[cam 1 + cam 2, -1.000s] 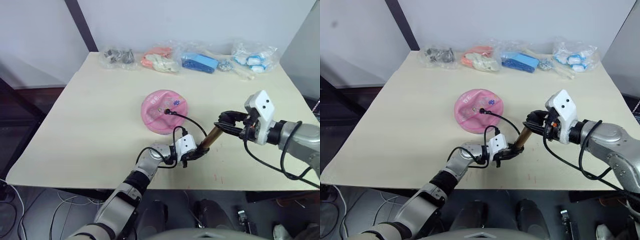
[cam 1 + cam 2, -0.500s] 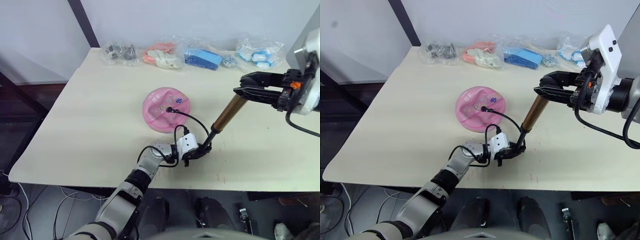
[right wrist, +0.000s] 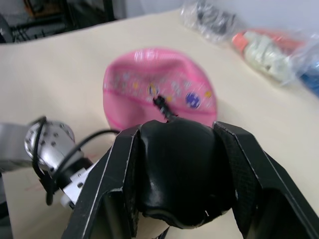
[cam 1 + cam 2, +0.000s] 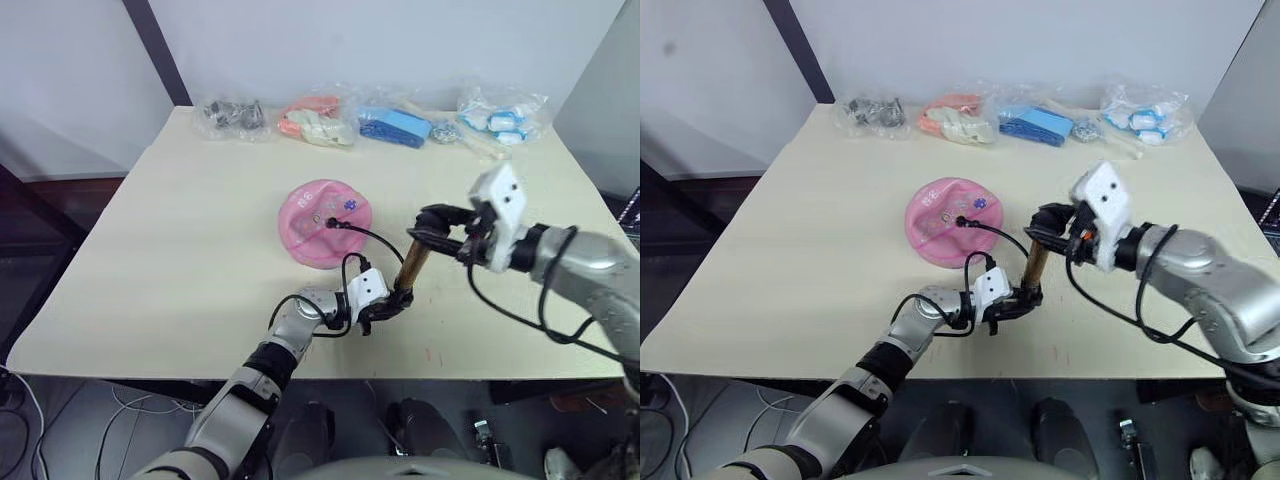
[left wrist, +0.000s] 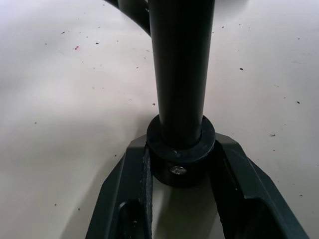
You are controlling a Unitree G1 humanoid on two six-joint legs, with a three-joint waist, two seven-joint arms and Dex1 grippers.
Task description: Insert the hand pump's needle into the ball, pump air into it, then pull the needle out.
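Note:
The pink ball [image 4: 322,220] lies caved-in at the table's middle, and the needle [image 4: 331,222] sits in its valve. A thin black hose [image 4: 375,238] loops from there to the hand pump [image 4: 411,264], which stands tilted to the ball's right. My left gripper [image 4: 386,304] is shut on the pump's black base cap [image 5: 180,159] against the table. My right gripper [image 4: 440,220] is shut on the black T-handle [image 3: 177,169] at the top, low over the gold barrel [image 4: 1035,264]. The ball [image 3: 159,84] lies just beyond the handle.
Several clear bags line the table's far edge: dark parts [image 4: 232,115], orange and white items [image 4: 320,118], a blue item [image 4: 398,125], blue and white items [image 4: 505,112]. The table [image 4: 180,260] has open surface left of the ball.
My right gripper lifted the handle up and to the right half a second ago and has now pushed it back down toward the base. The left gripper kept holding the base.

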